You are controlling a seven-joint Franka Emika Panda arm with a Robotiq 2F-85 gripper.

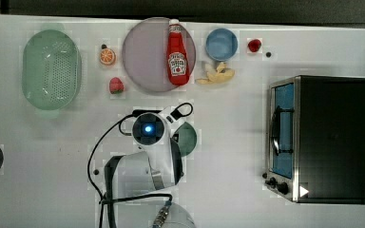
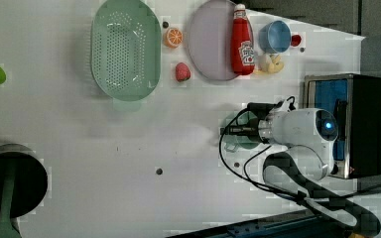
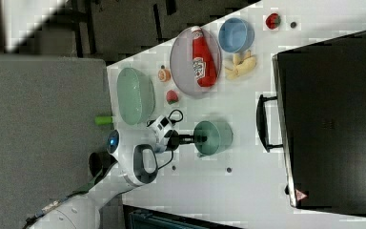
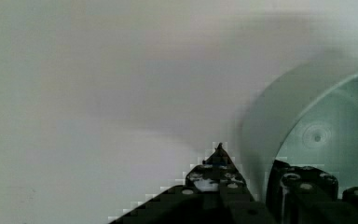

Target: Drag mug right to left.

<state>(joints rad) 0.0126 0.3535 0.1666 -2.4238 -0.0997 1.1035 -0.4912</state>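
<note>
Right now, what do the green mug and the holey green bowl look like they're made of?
The mug looks like smooth plastic or glazed ceramic: one even teal colour, a soft sheen inside, and a moulded ring at the bottom in the wrist view. The colander is probably plastic: pale matte green with neat rows of small holes.

Teal-green mug (image 3: 214, 137) stands upright, mouth open, mid-table before the toaster oven (image 3: 331, 119).

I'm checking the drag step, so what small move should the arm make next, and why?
Probably start pulling the mug toward the top view's left. The pincer already sits at its rim, one finger inside the wall, and bare table lies that way.
</note>
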